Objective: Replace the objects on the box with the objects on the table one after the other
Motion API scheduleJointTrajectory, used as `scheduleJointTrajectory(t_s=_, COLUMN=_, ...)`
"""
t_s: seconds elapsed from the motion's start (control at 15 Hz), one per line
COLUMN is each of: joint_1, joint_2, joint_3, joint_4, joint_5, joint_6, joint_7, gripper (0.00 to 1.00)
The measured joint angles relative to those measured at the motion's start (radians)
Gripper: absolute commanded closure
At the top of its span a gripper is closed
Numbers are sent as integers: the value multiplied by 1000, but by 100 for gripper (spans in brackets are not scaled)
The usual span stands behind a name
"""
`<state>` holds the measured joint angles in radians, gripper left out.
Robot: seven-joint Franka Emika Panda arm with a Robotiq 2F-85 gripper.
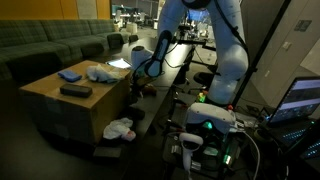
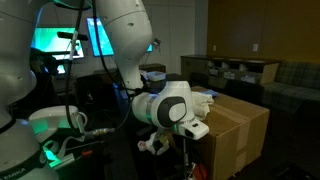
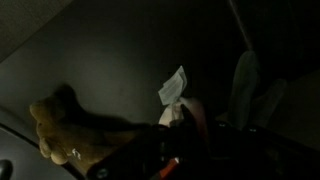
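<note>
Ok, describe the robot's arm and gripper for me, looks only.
The arm has glossy white rounded links with dark bands at the joints. Its wrist is a bulbous white housing with a round black cap, and a dark cable runs alongside. The gripper is dark; finer detail is lost in the dim light.

**Colours before you**

Your box (image 1: 50,110) is plain tan-brown. On it: a blue item (image 1: 68,75), a black one (image 1: 75,90), a white one (image 1: 100,72). Your arm (image 1: 235,50) is white. In the wrist view, a tan plush (image 3: 60,135) and a white tag (image 3: 172,87).
</note>
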<state>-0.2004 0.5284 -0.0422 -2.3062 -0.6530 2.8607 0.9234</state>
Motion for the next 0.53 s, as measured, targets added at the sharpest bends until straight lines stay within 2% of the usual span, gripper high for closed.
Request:
scheduleJointTrajectory(t_s=0.27, joint_1=86, joint_2=14, joint_3=-82, joint_4=-15, joint_5=196, joint_6=0, joint_7=-152, gripper=97)
scheduleJointTrajectory(t_s=0.53, joint_1=189, joint_2=14, joint_3=-163, joint_4=-65, joint_5=316, joint_6=13, joint_7=-203, gripper=97)
